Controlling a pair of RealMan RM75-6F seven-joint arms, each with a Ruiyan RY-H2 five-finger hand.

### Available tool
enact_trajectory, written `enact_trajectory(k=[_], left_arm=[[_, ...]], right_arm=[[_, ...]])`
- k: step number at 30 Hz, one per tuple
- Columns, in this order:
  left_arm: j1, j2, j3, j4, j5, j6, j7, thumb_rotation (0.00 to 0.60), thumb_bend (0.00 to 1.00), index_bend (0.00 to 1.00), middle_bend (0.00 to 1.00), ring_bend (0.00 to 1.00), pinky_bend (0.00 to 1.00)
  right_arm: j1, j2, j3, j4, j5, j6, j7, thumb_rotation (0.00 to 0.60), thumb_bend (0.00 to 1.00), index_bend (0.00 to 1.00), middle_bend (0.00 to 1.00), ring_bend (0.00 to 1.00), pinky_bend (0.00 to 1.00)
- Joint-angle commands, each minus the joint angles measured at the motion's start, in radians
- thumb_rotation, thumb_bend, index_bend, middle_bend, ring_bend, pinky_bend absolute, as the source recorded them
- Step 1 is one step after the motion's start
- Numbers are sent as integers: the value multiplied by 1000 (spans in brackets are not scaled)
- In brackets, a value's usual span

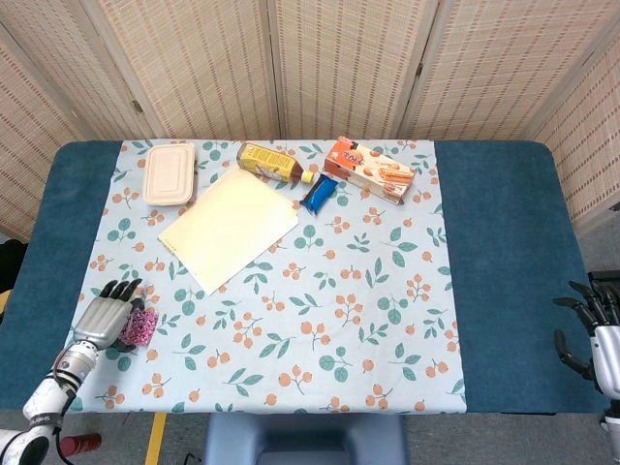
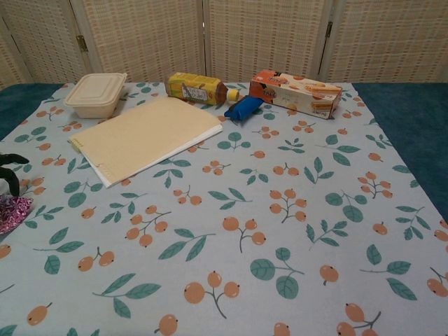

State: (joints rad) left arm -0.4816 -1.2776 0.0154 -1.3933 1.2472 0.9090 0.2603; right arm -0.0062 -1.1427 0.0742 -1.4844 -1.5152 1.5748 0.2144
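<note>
A table (image 1: 504, 252) with a dark blue cover fills most of the head view, and a pale floral tablecloth (image 1: 320, 320) with orange berries and green leaves lies over its middle. In the upper centre of the frame a large cream notepad (image 1: 229, 227) lies at a slant. Right of it, along the upper edge of the cloth, an orange biscuit box (image 1: 369, 168) lies on its side. At the upper left a beige lidded food container (image 1: 170, 173) stands just beside the notepad's top corner. Between container and box a yellow-labelled drink bottle (image 1: 270, 163) lies on its side, and a small blue packet (image 1: 321, 193) lies just below its cap end.

At the lower left of the head view the left hand (image 1: 102, 315) rests on the cloth near its left edge, fingers stretched forward and a little apart, gripping a wrapper. The small crinkled magenta foil wrapper (image 1: 139, 327) is held at the right side of that hand, between thumb and index finger; in the chest view the wrapper (image 2: 10, 210) shows at the far left edge, just below dark fingertips (image 2: 12, 171).

At the lower right edge of the head view the right hand (image 1: 593, 325) hangs beyond the table's edge, fingers spread, holding nothing, well apart from everything on the cloth.
</note>
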Motion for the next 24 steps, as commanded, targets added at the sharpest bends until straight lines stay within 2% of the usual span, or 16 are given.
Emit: enact_trajectory(k=[1, 9, 17, 24], left_arm=[[8, 24, 1, -17, 9, 19, 3, 600, 107, 363, 0, 0, 0], [20, 60, 0, -11, 1, 29, -14, 600, 107, 360, 0, 0, 0], [15, 30, 1, 101, 3, -22, -89, 600, 107, 344, 0, 0, 0], [15, 15, 10, 154, 25, -42, -126, 600, 107, 330, 0, 0, 0]], right_arm=[[2, 0, 0, 0, -1, -2, 0, 600, 497, 302, 173, 0, 0], [9, -1, 1, -3, -6, -9, -5, 600, 497, 302, 172, 0, 0], [6, 2, 0, -11, -7, -2, -13, 600, 497, 302, 172, 0, 0], [7, 1, -1, -15, -7, -3, -18, 600, 497, 302, 172, 0, 0]])
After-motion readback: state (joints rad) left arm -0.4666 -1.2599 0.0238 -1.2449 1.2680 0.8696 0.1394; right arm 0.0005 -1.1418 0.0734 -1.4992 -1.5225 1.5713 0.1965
